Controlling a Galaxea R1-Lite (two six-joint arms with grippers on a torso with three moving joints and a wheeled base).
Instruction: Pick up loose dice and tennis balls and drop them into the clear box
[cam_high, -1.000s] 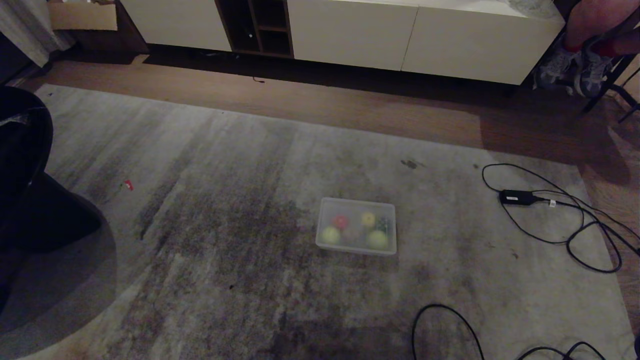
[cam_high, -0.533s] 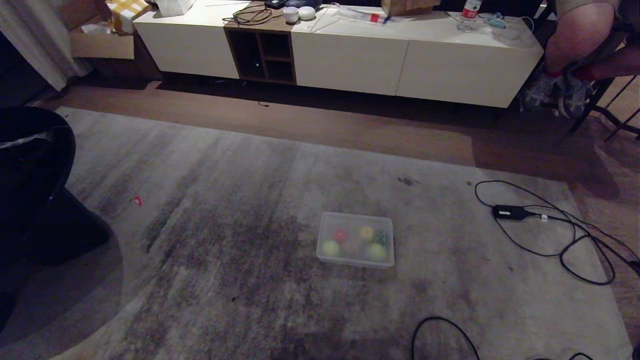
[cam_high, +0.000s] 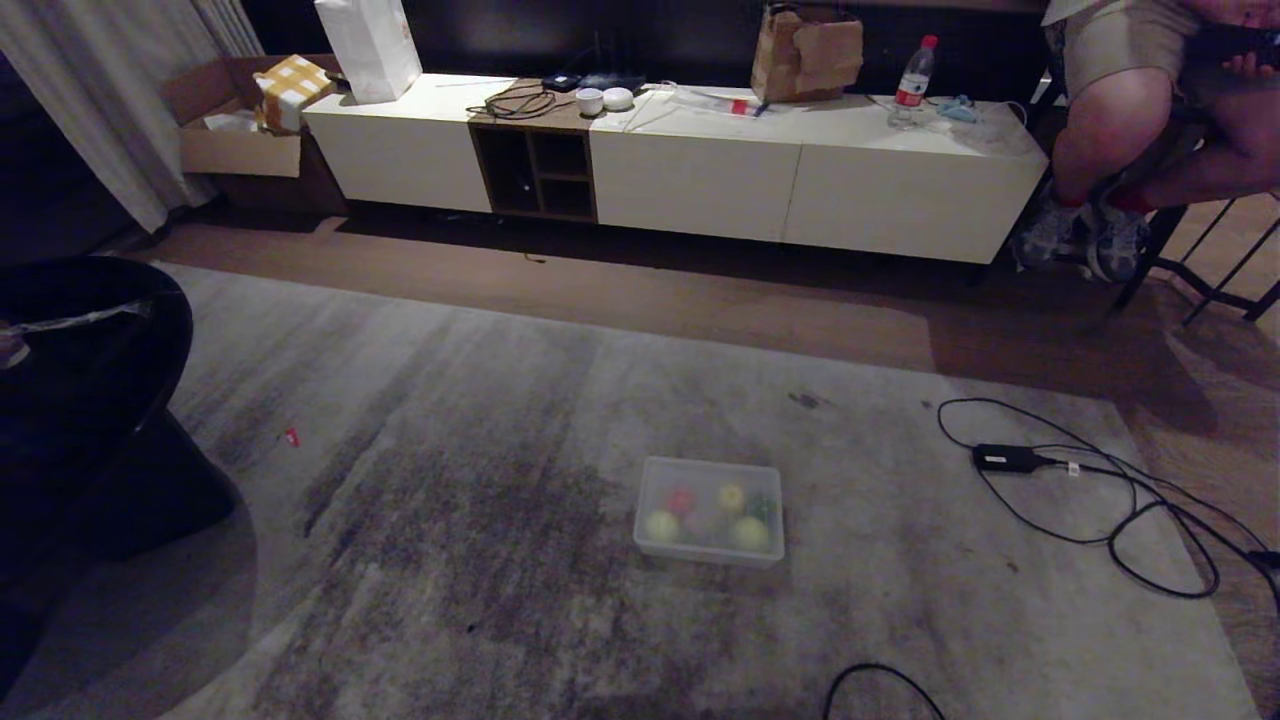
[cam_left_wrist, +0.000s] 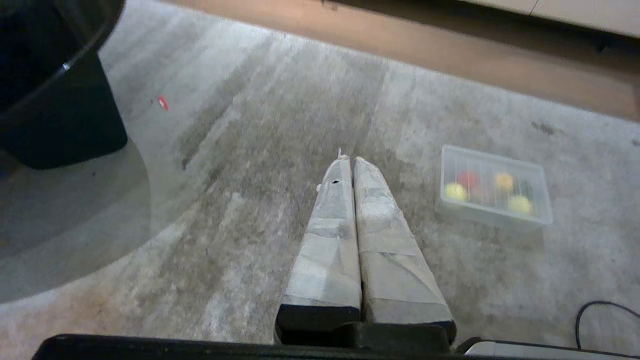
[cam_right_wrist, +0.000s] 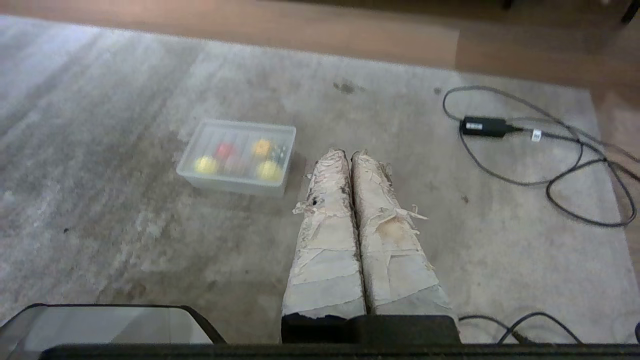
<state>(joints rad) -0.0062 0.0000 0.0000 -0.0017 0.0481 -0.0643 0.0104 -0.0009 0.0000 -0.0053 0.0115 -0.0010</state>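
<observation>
clear box (cam_high: 709, 511): seen lower centre of head view, long axis left-right | dice and balls held inside | left gripper (cam_left_wrist: 348, 159): pressed together | right gripper (cam_right_wrist: 348, 153): pressed together

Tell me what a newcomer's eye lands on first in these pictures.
The clear box on the grey rug, holding the red die, yellow die and two tennis balls. Behind it, a long white sideboard and a seated person's legs at far right. A black power adapter with cable lies right of the box.
</observation>
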